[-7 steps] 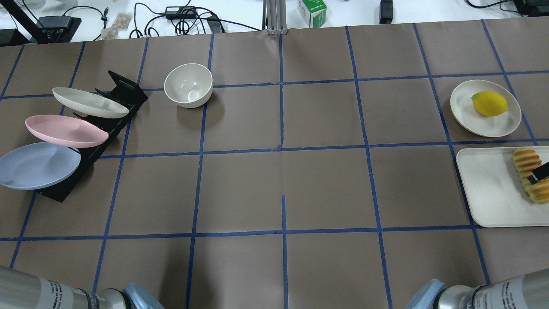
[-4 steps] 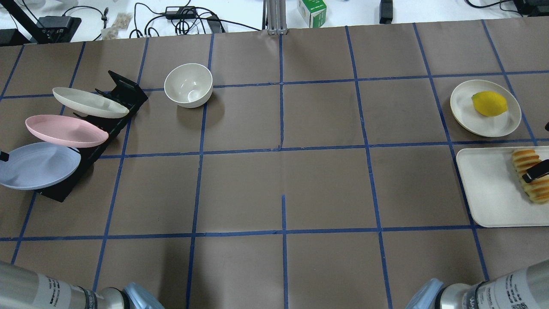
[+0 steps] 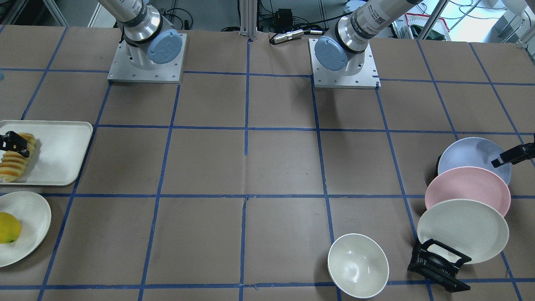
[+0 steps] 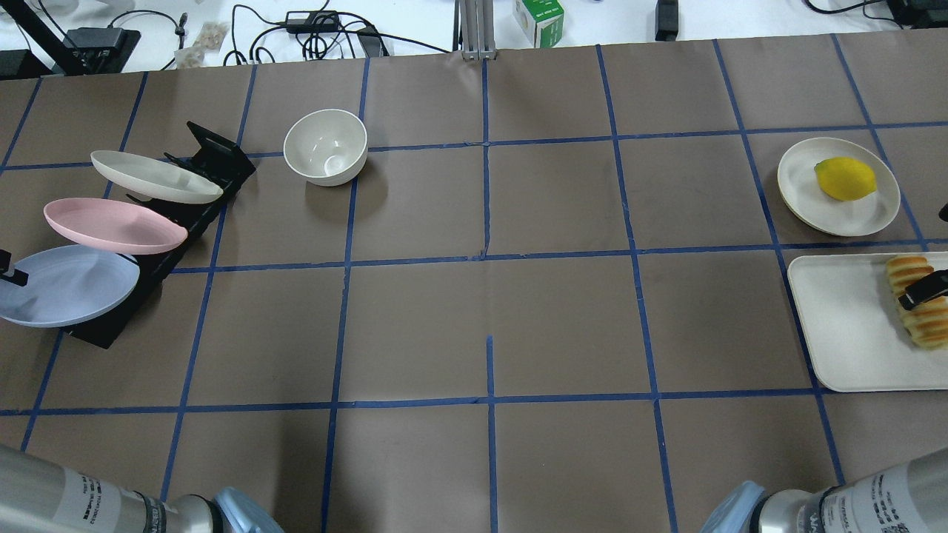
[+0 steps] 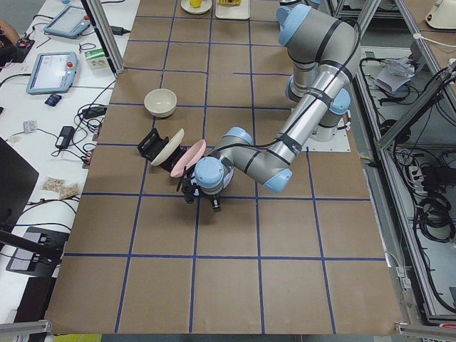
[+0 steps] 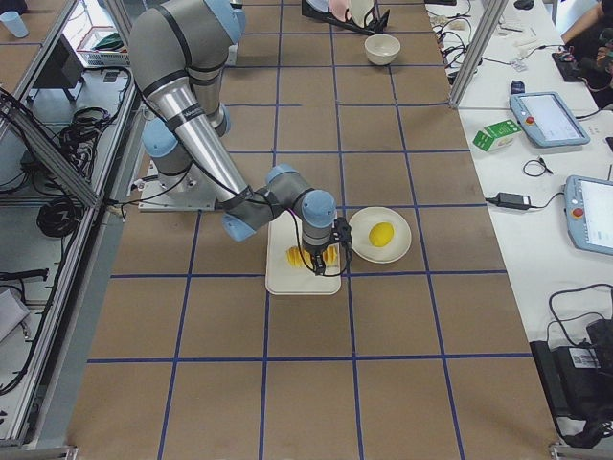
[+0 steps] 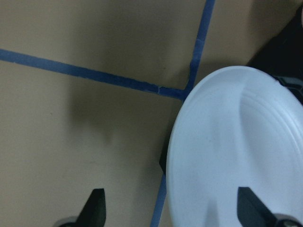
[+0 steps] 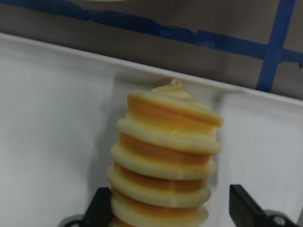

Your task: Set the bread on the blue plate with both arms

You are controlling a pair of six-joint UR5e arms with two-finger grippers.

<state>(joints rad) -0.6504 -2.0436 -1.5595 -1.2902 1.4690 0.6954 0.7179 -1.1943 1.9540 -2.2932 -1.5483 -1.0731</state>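
The bread (image 4: 926, 324) lies crosswise on a white tray (image 4: 844, 326) at the table's right edge. It also shows in the front view (image 3: 14, 167). My right gripper (image 8: 170, 210) is open and straddles the bread (image 8: 165, 156), one finger on each side, well above the tray. One of its fingers (image 4: 924, 289) shows across the loaf. The blue plate (image 4: 70, 285) leans in a black rack at the left edge. My left gripper (image 7: 173, 210) is open and straddles the plate's outer rim (image 7: 236, 156). One of its fingers (image 3: 512, 155) reaches over the plate.
A pink plate (image 4: 111, 226) and an off-white plate (image 4: 152, 176) lean in the same black rack (image 4: 215, 159). A white bowl (image 4: 326, 146) stands behind them. A yellow lemon (image 4: 844, 178) sits on a small plate (image 4: 803, 192) beyond the tray.
My right gripper's finger has slid along the bread toward its far end. My left gripper's finger has come into view at the blue plate's outer edge.
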